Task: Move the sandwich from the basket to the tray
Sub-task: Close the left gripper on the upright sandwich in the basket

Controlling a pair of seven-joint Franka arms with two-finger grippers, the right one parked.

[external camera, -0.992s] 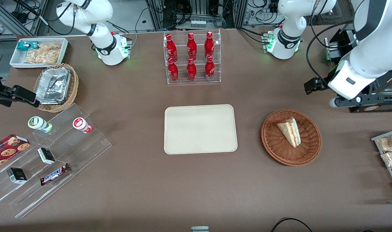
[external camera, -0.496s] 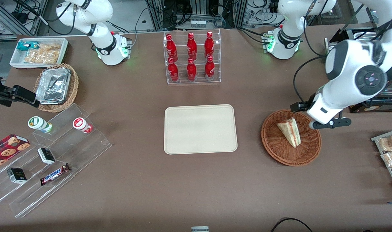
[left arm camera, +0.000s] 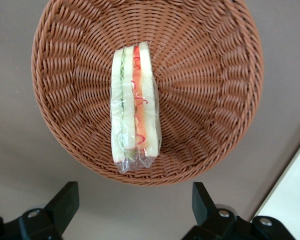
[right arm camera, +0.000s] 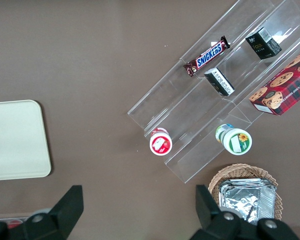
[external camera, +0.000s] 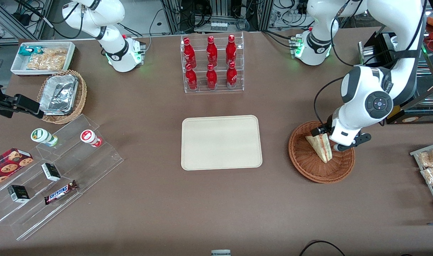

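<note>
Your gripper (left arm camera: 132,210) is hanging over the basket (external camera: 305,163), above the part of its rim that lies farther from the front camera, and its fingers (left arm camera: 65,200) are standing wide apart with nothing between them. In the front view the wrist housing is covering the basket's rim at about one o'clock, so the fingertips themselves are hidden there.

The sandwich (external camera: 319,146) is lying inside the basket, resting on the woven floor with its pointed end aiming toward five o'clock in the front view. In the wrist view you are looking down on the sandwich (left arm camera: 134,117) edge-on: pale bread slices with green, yellow and red filling between them, wrapped in clear film. It is sitting in the basket (left arm camera: 215,100) a little off centre, and the open fingers are still high above it.

The tray (external camera: 222,142) is lying flat on the brown table, bare, at nine o'clock from the basket and well apart from it. A clear rack of red bottles (external camera: 212,64) is standing at twelve o'clock from the tray.
</note>
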